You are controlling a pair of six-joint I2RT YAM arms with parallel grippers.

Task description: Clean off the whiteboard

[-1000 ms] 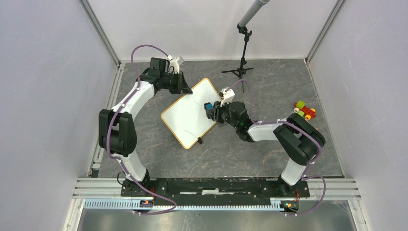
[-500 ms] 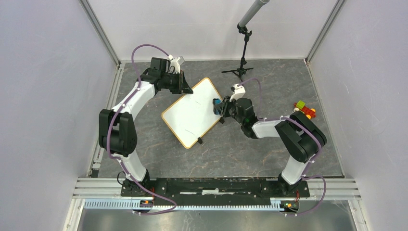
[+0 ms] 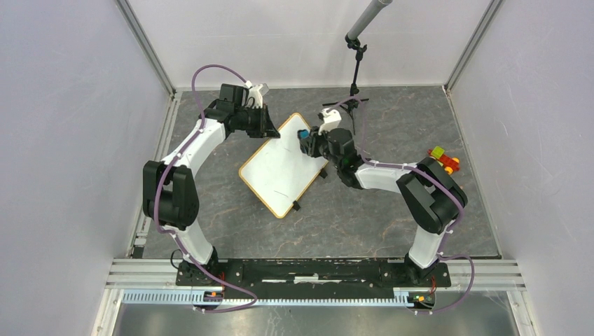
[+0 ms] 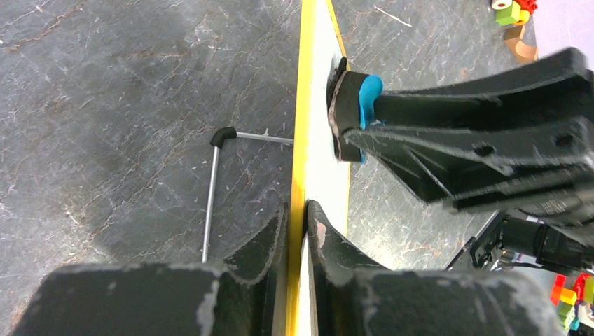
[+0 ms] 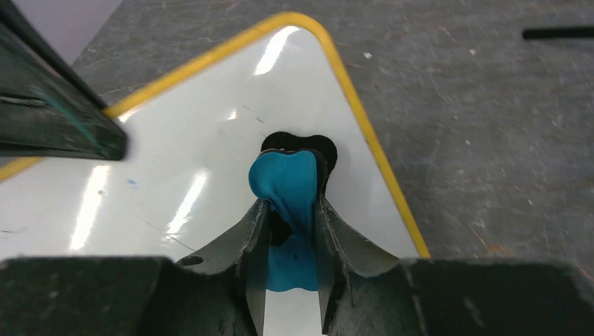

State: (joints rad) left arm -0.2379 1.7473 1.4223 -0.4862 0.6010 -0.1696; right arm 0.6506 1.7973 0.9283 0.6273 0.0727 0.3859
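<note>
L gripper (image 4: 298, 210) pinching whiteboard (image 3: 280, 171) edge, R gripper (image 5: 291, 210) clamping blue eraser (image 5: 287, 178) on board, stand (image 3: 355, 66) behind, blocks (image 3: 443, 159) right

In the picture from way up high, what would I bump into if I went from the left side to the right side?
left arm → whiteboard → black stand → colourful blocks
</note>
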